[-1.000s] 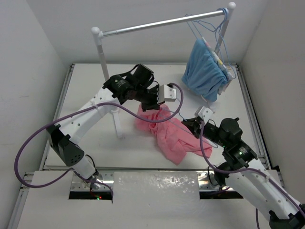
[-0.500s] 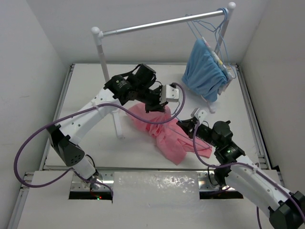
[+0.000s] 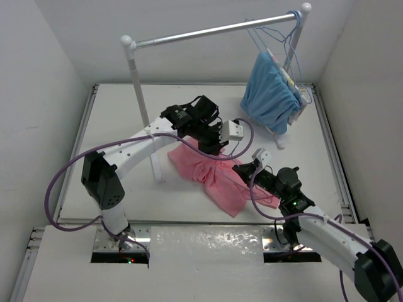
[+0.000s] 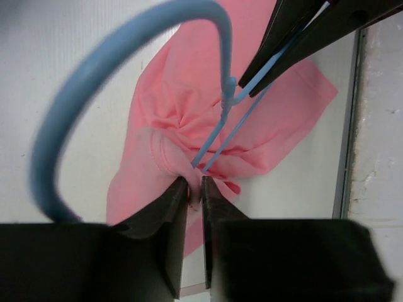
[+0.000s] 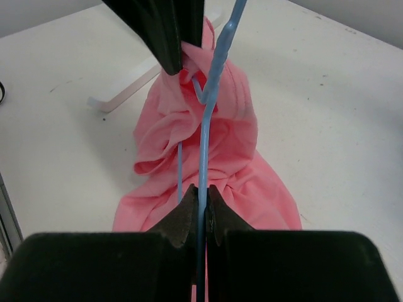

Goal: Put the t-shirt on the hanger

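Observation:
The salmon-pink t-shirt (image 3: 217,179) lies bunched on the white table between my two grippers. My left gripper (image 3: 220,150) is opening slightly around a fold at the t-shirt's top edge (image 4: 179,167), which is a little raised. My right gripper (image 3: 242,168) is shut on the wire of the light-blue hanger (image 5: 211,94). The hanger's two wires run into the gathered cloth right beside the left fingers (image 5: 165,34). Its curved hook (image 4: 113,47) arches close to the left wrist camera. The rest of the hanger is partly hidden in the cloth. The right fingers (image 4: 296,38) pinch the wire just below the hook.
A silver rail (image 3: 208,30) on white posts spans the back. A light-blue garment (image 3: 271,94) and spare blue hangers (image 3: 277,34) hang at its right end. The left post (image 3: 146,126) and its white foot (image 5: 126,94) stand just left of the t-shirt.
Both grippers have come closer together. The left moved right and nearer with the t-shirt fold; the right moved left with the hanger, whose wires now run into the bunched cloth.

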Robot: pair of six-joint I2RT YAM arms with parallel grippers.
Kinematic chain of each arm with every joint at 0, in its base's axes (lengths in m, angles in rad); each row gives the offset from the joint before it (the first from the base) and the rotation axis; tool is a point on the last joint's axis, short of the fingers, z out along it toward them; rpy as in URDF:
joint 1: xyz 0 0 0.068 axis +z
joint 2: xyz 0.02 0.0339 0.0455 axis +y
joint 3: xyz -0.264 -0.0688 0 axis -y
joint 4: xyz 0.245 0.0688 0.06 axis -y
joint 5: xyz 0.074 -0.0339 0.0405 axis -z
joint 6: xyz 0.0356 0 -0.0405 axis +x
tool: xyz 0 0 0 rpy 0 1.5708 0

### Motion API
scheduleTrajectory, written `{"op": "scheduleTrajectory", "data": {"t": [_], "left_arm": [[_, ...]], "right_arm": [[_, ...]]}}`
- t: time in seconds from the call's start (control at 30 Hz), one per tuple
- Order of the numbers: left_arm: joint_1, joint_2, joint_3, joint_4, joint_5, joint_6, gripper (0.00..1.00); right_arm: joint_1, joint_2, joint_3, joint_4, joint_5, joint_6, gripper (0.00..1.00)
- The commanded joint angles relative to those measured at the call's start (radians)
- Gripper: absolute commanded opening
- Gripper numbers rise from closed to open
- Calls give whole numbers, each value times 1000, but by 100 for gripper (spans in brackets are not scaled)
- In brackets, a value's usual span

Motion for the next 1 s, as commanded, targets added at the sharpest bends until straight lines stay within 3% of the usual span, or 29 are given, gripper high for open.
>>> {"op": "scheduleTrajectory", "data": {"t": [0.0, 0.07, 0.2, 0.33, 0.43, 0.57, 0.7, 0.8, 0.97], "left_arm": [[-17, -8, -28, 70, -50, -21, 18], [-17, -17, -69, 107, -94, -20, 22], [-17, -25, -105, 139, -151, -12, 49], [-5, -80, -135, 142, -204, 3, 65], [33, -175, -132, 150, -198, 3, 83], [85, -243, -108, 87, -139, 38, 84], [137, -333, -210, 93, -95, 96, 86], [187, -350, -336, 210, -95, 129, 86], [242, -225, -389, 355, -99, 147, 90]], "right_arm": [[2, 47, -5, 201, -27, 37, 0], [2, 67, -40, 275, -21, 57, 0], [0, 151, -99, 385, -11, 83, 0], [0, 272, -99, 477, -8, 89, 0], [-3, 369, -99, 551, -22, 111, 0], [-7, 443, -99, 622, -33, 126, 0], [-9, 481, -84, 622, -56, 134, 0], [-9, 494, -81, 617, -63, 134, 0], [-10, 474, -82, 576, -68, 120, 0]]}}
